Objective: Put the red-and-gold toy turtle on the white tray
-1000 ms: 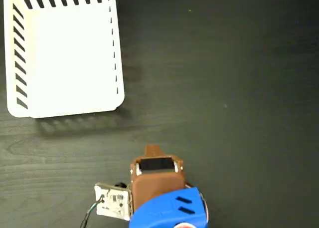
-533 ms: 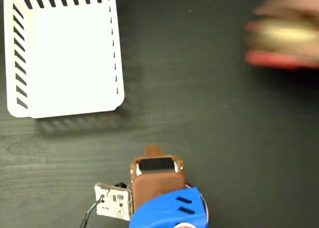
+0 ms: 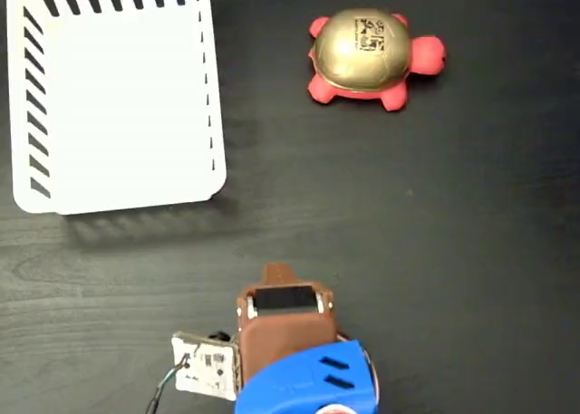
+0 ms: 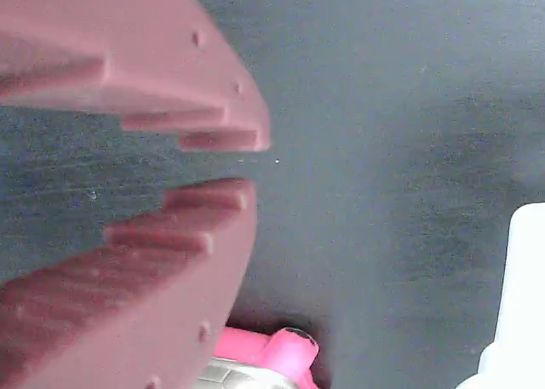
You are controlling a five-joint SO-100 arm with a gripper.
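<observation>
Fixed view is showing the dark bench (image 3: 435, 251) carrying everything; the white tray (image 3: 118, 97) is lying at its upper left corner; the red-and-gold toy turtle (image 3: 372, 59) is sitting near the upper edge, well apart from the tray; the gripper (image 4: 243, 166), in the wrist view, is standing slightly parted, grasping nothing.

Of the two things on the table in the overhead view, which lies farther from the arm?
The red-and-gold toy turtle, upper right. The white slotted plastic tray, upper left, has its lower edge nearer the arm.
</observation>
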